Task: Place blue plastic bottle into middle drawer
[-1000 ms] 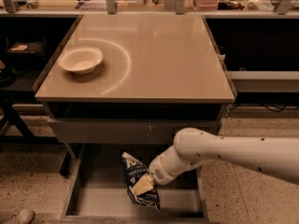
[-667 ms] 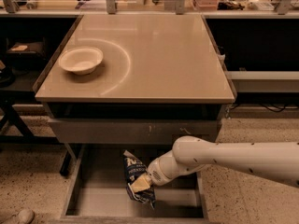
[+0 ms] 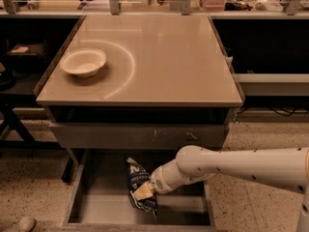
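Note:
The dark blue chip bag (image 3: pixel 138 181) with white lettering stands upright inside the open grey metal drawer (image 3: pixel 99 208), below the table's drawer front. My gripper (image 3: pixel 143 191) reaches in from the right on a white arm (image 3: pixel 231 166) and is closed on the lower right side of the bag, its pale fingertips (image 3: pixel 142 191) pinching the bag. The bag's lower end is at or just above the drawer floor; I cannot tell if it rests there.
A white bowl (image 3: pixel 83 62) sits at the back left of the tan tabletop (image 3: pixel 159 57). The grey scratched drawer front (image 3: pixel 140 136) is above the open drawer. Dark shelving stands on both sides; speckled floor lies around.
The arm and bag have shifted slightly left and lower into the drawer. The bag stays in contact with the gripper.

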Robot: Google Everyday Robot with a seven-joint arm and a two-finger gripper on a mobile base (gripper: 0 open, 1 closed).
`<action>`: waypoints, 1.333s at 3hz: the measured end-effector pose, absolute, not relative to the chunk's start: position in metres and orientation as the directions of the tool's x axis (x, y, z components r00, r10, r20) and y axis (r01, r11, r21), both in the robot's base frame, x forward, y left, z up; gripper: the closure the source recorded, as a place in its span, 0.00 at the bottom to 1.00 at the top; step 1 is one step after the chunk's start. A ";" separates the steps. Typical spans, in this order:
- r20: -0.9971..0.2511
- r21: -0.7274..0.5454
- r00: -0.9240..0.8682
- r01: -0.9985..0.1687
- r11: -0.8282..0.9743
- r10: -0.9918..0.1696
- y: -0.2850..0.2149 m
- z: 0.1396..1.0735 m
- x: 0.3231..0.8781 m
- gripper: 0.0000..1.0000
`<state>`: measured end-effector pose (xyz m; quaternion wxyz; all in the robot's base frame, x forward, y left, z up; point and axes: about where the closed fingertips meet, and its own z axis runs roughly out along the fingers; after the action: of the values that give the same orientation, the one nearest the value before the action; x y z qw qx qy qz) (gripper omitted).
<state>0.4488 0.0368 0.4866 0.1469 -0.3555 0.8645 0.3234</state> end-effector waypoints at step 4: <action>-0.507 0.476 -0.728 -0.683 0.554 -0.461 0.050 0.419 0.482 1.00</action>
<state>0.4815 0.0496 0.4187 0.1642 -0.3301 0.8661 0.3375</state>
